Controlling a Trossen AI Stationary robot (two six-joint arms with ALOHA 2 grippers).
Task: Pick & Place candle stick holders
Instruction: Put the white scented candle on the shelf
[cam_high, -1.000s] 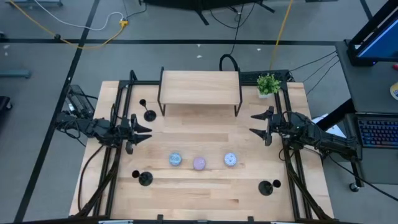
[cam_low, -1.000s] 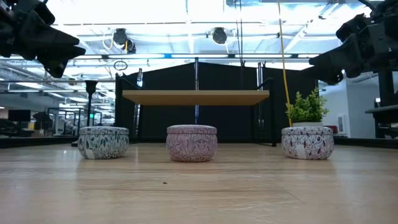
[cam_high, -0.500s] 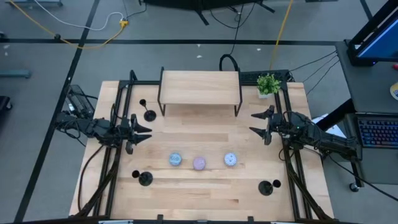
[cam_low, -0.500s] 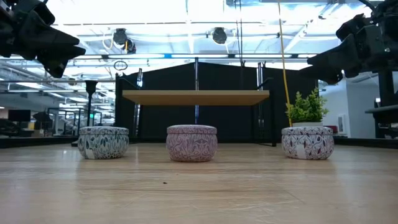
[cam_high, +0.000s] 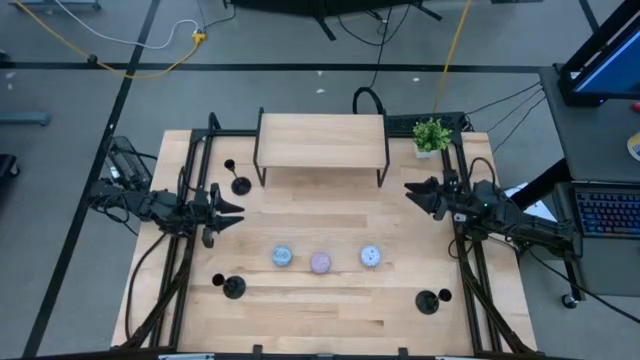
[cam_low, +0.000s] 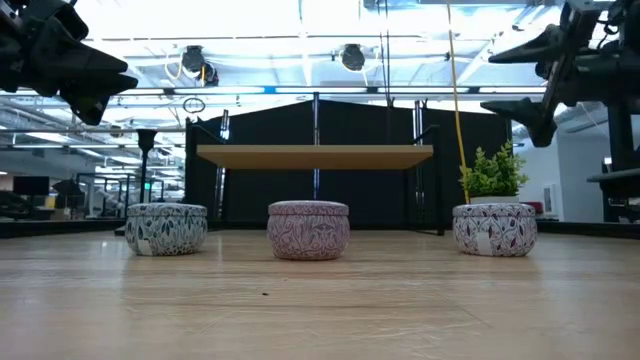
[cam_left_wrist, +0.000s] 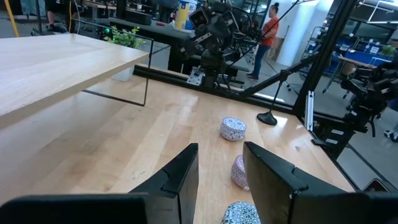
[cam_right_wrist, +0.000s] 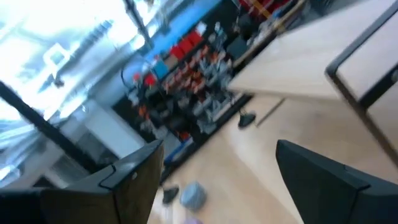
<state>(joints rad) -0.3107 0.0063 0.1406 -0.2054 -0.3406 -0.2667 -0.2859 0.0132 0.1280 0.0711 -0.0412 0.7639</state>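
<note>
Three black candle stick holders stand on their disc bases on the wooden table: one far left (cam_high: 240, 185), one near left (cam_high: 233, 288), one near right (cam_high: 427, 300). The far-left one shows upright in the low view (cam_low: 147, 150). My left gripper (cam_high: 238, 213) hovers open and empty above the table's left side, its fingers (cam_left_wrist: 180, 180) pointing toward the table's right. My right gripper (cam_high: 412, 192) hovers open and empty above the right side, rolled so that one finger stands above the other (cam_low: 495, 82).
Three round candle tins stand in a row mid-table: blue (cam_high: 282, 256), purple (cam_high: 320, 263), blue (cam_high: 371, 257). A wooden shelf on black legs (cam_high: 322, 140) stands at the far edge, a small potted plant (cam_high: 432, 135) at the far right. A person (cam_left_wrist: 270, 25) stands in the room behind.
My right gripper has rolled about its own axis: its fingers, side by side before, now stand one above the other. It stays open and in about the same place. My left gripper has kept still.
</note>
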